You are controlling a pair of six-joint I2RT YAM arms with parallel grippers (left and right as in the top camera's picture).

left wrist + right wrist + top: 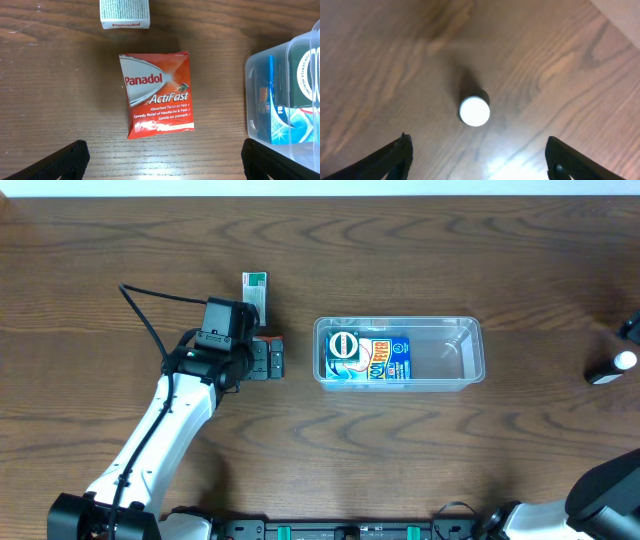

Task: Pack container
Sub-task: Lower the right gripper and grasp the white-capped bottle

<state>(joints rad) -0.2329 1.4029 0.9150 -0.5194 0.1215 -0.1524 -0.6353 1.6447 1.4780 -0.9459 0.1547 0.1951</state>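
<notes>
The clear container (pixel 478 350) sits mid-table, already holding a blue box (pixel 385 358) and a round-logo packet (pixel 343 348) at its left end. My left gripper (pixel 164 150) hovers over a red Panadol packet (pixel 157 95) that lies flat on the wood just left of the container. The jaws are spread wide and hold nothing. A white box (pixel 125 14) lies further from the container, beyond the packet. The packet looks thin and flat, so my fingertips may skid over it, crumple it, or push it against the container's wall and shift the light tub. My right gripper (pixel 477 150), also spread wide and empty, hangs above a small white-capped cylinder (pixel 474 110) standing well to the right of the container. A glancing touch could tip it and set it rolling.
</notes>
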